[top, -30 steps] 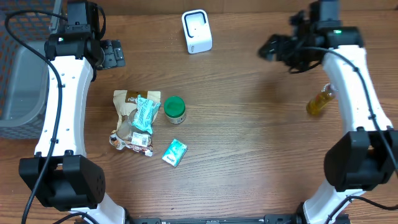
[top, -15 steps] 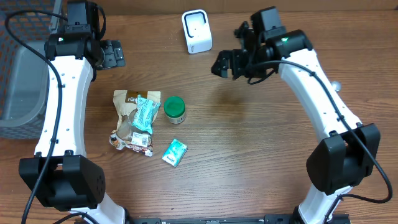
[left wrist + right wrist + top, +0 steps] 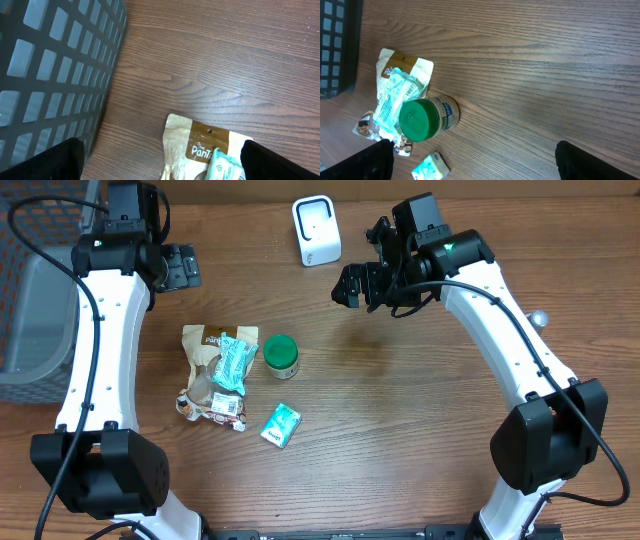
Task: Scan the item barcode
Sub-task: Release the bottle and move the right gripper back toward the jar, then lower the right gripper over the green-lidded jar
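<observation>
Even bright light, sharp views

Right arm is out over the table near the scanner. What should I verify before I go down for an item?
1. Right gripper open and empty: ok.
2. Left gripper open, holding nothing, away from the items: ok.
3. Green-lidded jar upright beside the pile, lid uncovered: ok.
4. Barcode facing up: striped patch shows on the teal packet lying on the brown pouch: ok. Jar's barcode: cannot tell.
5. Scanner standing with nothing in front of it: ok.
6. Right gripper directly over a target: not ok, it is off to the jar's right.
</observation>
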Controlling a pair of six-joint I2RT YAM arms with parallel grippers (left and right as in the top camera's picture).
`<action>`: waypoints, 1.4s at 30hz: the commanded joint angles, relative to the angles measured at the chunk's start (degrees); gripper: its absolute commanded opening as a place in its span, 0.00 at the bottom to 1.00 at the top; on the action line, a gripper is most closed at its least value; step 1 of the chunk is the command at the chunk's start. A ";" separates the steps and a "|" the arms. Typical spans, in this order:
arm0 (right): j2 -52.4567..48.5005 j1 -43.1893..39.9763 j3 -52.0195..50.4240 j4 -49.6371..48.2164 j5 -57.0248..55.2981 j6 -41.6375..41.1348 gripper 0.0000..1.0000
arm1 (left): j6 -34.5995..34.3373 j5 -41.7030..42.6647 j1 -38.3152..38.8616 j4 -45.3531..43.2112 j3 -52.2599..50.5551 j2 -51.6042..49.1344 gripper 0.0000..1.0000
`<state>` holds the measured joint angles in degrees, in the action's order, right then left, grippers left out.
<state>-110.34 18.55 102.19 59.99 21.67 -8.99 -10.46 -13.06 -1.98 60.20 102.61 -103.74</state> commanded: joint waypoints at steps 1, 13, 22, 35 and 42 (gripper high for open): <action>-0.26 -0.26 0.13 -0.31 0.28 0.04 1.00 | 0.81 -0.39 0.13 -0.07 1.05 0.87 0.99; -0.26 -0.28 0.13 -0.33 0.28 0.04 1.00 | 0.79 -0.39 0.13 -0.07 1.05 0.87 0.99; -0.26 -0.28 0.13 -0.31 0.28 0.04 1.00 | 0.81 -0.39 0.13 -0.07 1.05 0.87 1.00; -0.26 -0.28 0.13 -0.83 0.39 0.02 1.00 | 0.81 -0.39 0.13 -0.07 1.05 0.87 0.99; -0.26 -0.17 0.13 1.18 1.70 0.00 1.00 | 0.81 -0.39 0.13 -0.07 1.05 0.87 1.00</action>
<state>-110.34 18.46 102.19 60.62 21.93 -8.99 -10.46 -13.06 -1.98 60.20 102.61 -103.74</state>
